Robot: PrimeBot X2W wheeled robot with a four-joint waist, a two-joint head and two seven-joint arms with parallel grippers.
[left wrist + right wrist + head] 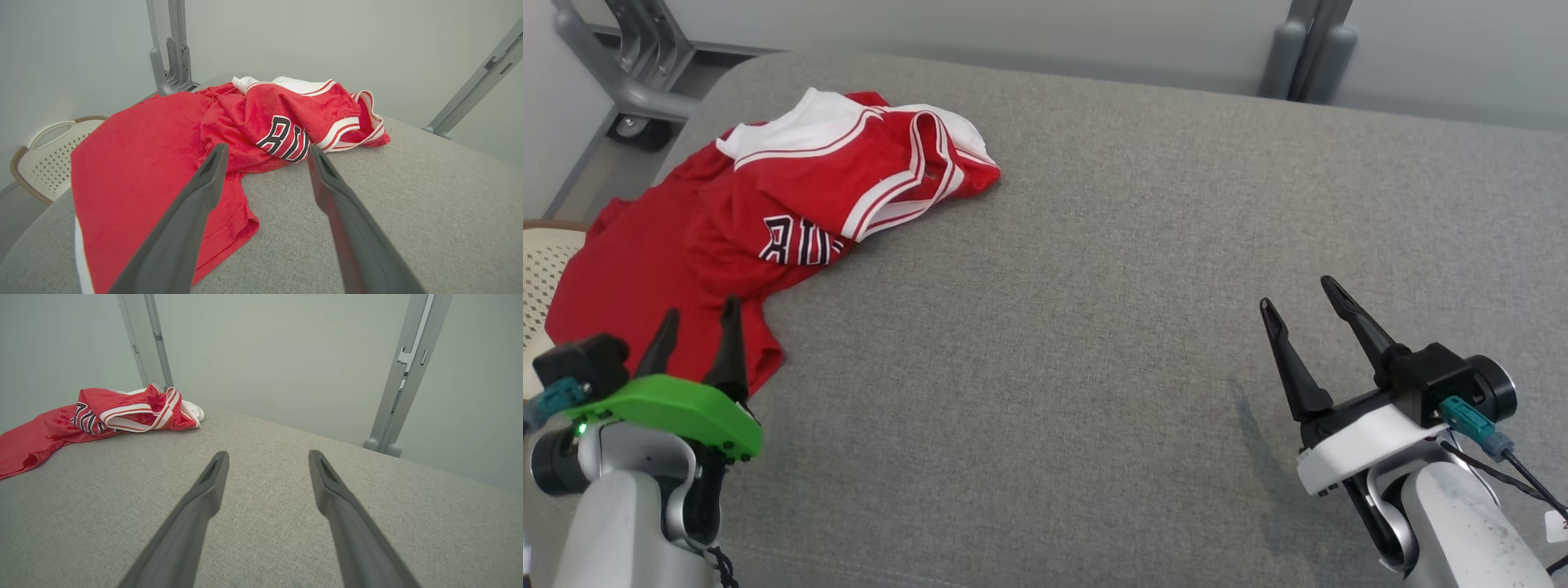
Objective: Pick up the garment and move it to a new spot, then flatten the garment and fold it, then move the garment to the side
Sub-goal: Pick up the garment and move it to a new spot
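The garment is a red jersey with white trim and black lettering, lying crumpled at the far left of the grey padded table; part of it hangs over the left edge. It also shows in the left wrist view as a red heap and at the left of the right wrist view. My left gripper stands open just over the jersey's near hem, with nothing between its fingers. My right gripper is open above bare fabric at the lower right, far from the jersey.
A cream perforated basket sits beside the table's left edge, also in the left wrist view. Grey metal frame posts rise behind the table, and a wheeled frame leg stands at the far left corner.
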